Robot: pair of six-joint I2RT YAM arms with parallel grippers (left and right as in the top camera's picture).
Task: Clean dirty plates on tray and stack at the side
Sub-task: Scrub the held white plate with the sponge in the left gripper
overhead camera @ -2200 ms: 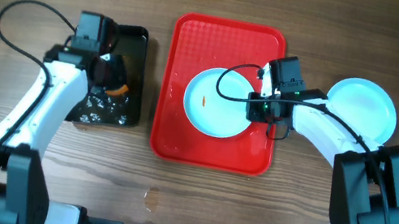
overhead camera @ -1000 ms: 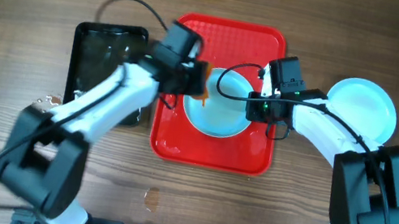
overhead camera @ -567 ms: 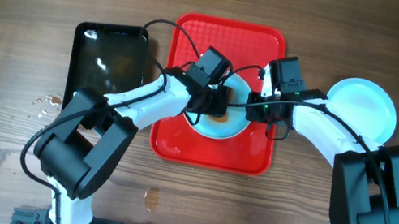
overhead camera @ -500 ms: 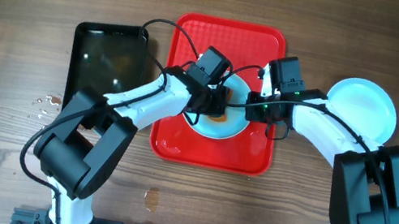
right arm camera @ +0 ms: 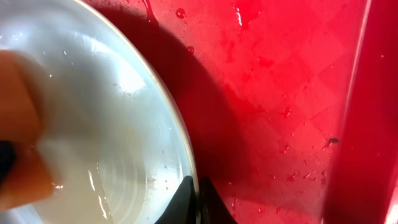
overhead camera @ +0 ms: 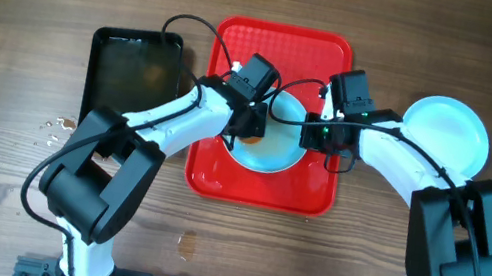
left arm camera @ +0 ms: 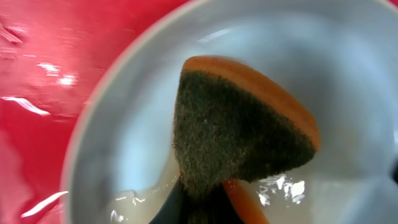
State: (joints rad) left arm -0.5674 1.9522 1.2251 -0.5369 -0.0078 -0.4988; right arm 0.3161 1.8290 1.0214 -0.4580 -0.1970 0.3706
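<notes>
A pale-blue plate [overhead camera: 275,143] lies on the red tray [overhead camera: 258,186]. My left gripper [overhead camera: 246,126] is shut on an orange sponge with a dark scouring face [left arm camera: 239,130] and presses it onto the wet plate [left arm camera: 348,81] near its left side. My right gripper [overhead camera: 313,135] is shut on the plate's right rim [right arm camera: 183,149], with one finger on each side of the rim. The sponge shows blurred at the left of the right wrist view [right arm camera: 18,137]. A clean pale-blue plate [overhead camera: 445,133] lies on the table to the right of the tray.
A black rectangular tray [overhead camera: 131,72] holding water stands left of the red tray. Water drops lie on the wood at the left [overhead camera: 53,124]. The red tray is wet around the plate [right arm camera: 267,81].
My left gripper carried the sponge from the black tray across to the plate, rubbed near its centre, and has now shifted to the plate's left side. My right gripper stays on the rim.
</notes>
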